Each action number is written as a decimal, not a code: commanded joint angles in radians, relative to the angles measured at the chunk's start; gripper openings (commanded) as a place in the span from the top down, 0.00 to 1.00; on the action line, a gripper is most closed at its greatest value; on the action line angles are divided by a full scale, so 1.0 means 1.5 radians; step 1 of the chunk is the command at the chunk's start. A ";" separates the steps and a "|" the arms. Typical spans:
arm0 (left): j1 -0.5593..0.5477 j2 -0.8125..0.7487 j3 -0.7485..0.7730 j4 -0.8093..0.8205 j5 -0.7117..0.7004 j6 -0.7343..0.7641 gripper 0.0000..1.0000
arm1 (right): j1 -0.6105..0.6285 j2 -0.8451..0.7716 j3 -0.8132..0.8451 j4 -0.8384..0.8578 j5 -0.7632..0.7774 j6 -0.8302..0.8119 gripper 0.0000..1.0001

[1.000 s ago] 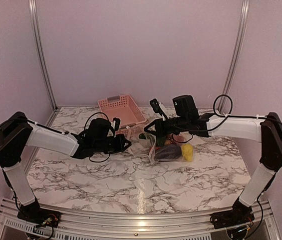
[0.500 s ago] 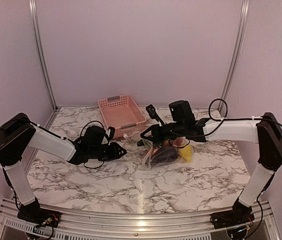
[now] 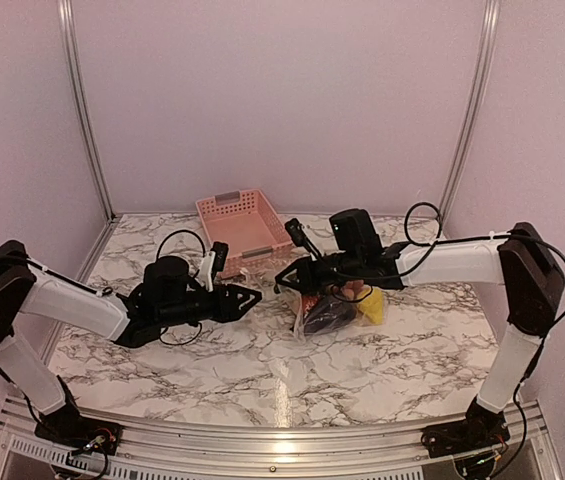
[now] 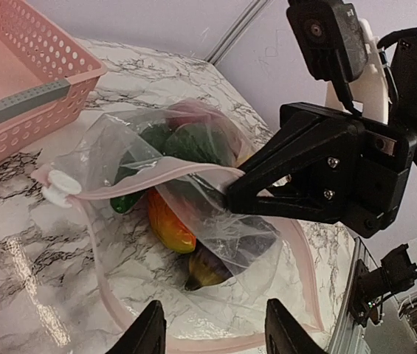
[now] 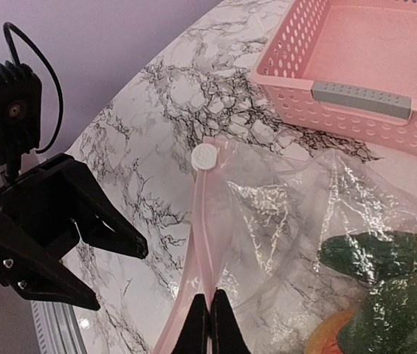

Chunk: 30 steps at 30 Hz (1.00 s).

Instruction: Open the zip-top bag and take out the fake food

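The zip-top bag (image 3: pixel 314 322) lies on the marble table, its mouth gaping toward my left gripper (image 4: pixel 215 328). That gripper is open, with nothing between its fingers, just short of the bag's lower pink zip strip (image 4: pixel 193 345). My right gripper (image 5: pixel 209 318) is shut on the upper zip strip (image 5: pixel 209 243), a little in front of the white slider (image 5: pixel 207 157), and holds it up. Inside the bag lies fake food: a dark green fruit (image 4: pixel 187 144), an orange-yellow fruit (image 4: pixel 167 221) and a dark eggplant (image 3: pixel 328 312). The right gripper (image 3: pixel 284 283) faces the left gripper (image 3: pixel 250 296) closely.
A pink slotted basket (image 3: pixel 220 228) stands behind the bag toward the back wall, with a grey tab on its near rim (image 5: pixel 362 100). Purple walls close in the table on three sides. Bare marble (image 3: pixel 262 380) lies in front of both grippers.
My left gripper has opened and let go of the bag, and its arm has drawn back left. The right gripper has moved only a little and still holds the zip strip.
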<state>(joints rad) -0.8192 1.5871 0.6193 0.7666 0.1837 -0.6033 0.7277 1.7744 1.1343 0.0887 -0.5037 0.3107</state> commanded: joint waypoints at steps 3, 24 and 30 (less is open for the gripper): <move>-0.027 0.098 0.069 0.068 0.017 0.120 0.54 | 0.011 -0.031 0.013 -0.024 0.013 -0.010 1.00; -0.029 0.272 0.132 0.218 -0.022 -0.035 0.59 | 0.063 -0.032 0.059 0.019 -0.032 0.049 1.00; -0.029 0.286 0.132 0.240 -0.037 -0.070 0.58 | 0.064 -0.029 0.062 0.021 -0.019 0.045 1.00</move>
<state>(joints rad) -0.8612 1.9770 0.8013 1.0752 0.1570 -0.6579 0.8093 1.7172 1.1801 0.0784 -0.5156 0.3698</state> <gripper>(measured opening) 0.413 0.004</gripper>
